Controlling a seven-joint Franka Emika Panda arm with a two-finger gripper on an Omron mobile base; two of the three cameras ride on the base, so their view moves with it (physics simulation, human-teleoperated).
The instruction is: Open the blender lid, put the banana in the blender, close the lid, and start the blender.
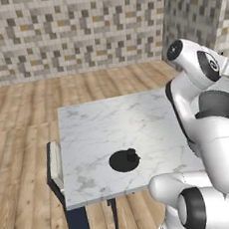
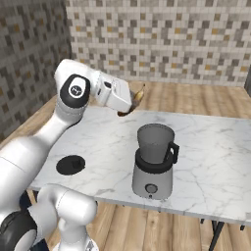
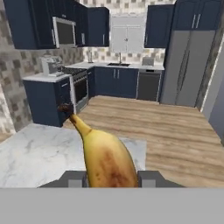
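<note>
Across the far side of the room, dark navy cabinets (image 3: pixel 113 81) run along the wall with a tall grey fridge (image 3: pixel 186 65) at one end, a stove (image 3: pixel 72 85) and a microwave (image 3: pixel 63 31) at the other. Mosaic tile (image 1: pixel 72 31) in greys, creams and orange covers the nearer walls, and warm wood planks (image 1: pixel 20 146) make the floor. Closer in stands a white marble table (image 2: pixel 211 142) with grey veining on dark legs. The blender (image 2: pixel 153 162) sits on it toward the near edge, grey base with a small front knob, dark jar open at the top. The blender lid (image 1: pixel 124 160), a flat black disc with a knob, lies flat on the marble well apart from the blender, near the table's edge. Above the far part of the table the gripper (image 3: pixel 111 178) is closed on the banana (image 3: pixel 107 159), which sticks out past the fingertips (image 3: pixel 151 177), dark tip forward, held clear of the marble.
</note>
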